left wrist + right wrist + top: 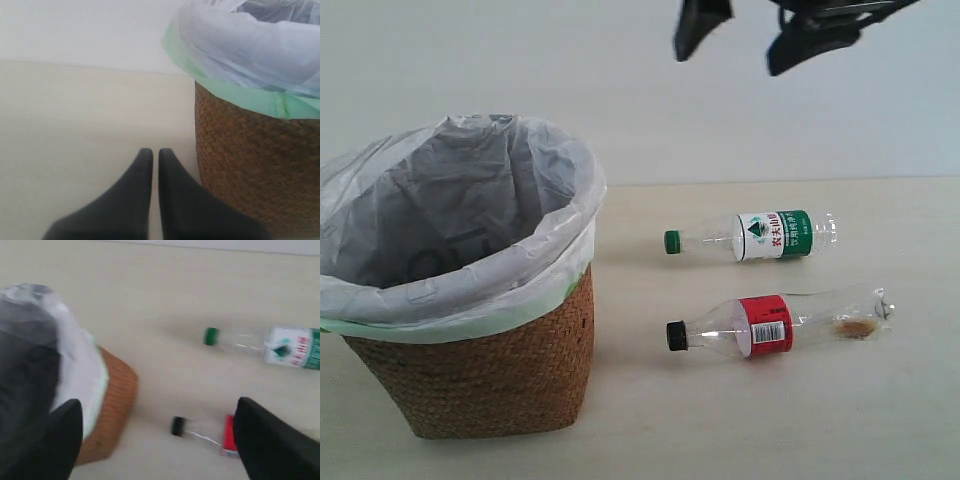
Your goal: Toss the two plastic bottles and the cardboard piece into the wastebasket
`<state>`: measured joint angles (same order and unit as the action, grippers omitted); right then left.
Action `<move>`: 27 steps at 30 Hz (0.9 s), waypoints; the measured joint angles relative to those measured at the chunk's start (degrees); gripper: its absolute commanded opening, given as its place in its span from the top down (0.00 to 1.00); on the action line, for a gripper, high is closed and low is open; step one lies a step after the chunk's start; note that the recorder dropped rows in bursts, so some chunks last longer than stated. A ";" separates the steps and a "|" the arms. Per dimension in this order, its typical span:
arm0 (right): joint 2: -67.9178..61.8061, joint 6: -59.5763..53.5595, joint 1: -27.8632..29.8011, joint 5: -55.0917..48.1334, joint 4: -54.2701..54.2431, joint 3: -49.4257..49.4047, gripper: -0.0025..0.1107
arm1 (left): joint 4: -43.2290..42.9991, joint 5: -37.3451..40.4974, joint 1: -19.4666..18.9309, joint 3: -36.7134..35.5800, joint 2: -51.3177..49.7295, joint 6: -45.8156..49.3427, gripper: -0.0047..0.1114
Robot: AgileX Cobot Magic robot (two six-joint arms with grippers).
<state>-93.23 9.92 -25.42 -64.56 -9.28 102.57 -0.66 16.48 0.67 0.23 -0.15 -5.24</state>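
Observation:
The wastebasket [490,375], brown wicker with a white bag over its rim, stands at the left. To its right two clear bottles lie on their sides: the green-capped one [760,236] farther back and the black-capped, red-labelled one [765,326] nearer. High above them my right gripper [735,50] hangs open and empty; its wrist view looks down on the basket [112,405], the green-capped bottle [280,347] and the red-labelled bottle [229,436] between its spread fingers [157,407]. Low beside the basket's wicker wall [250,170], my left gripper [155,152] is shut on nothing. The cardboard piece is out of view.
The pale wooden table [720,430] runs back to a plain white wall. A small brown smear shows inside the red-labelled bottle near its base [858,326]. The inside of the bag's bottom is hidden from the exterior view.

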 measured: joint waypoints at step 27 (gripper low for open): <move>7.71 -8.65 6.53 -3.53 17.92 -23.18 0.93 | 0.00 0.00 0.00 0.00 0.00 0.00 0.93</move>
<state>-85.53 1.28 -18.89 -68.09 8.64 79.38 -0.66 16.48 0.67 0.23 -0.15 -5.24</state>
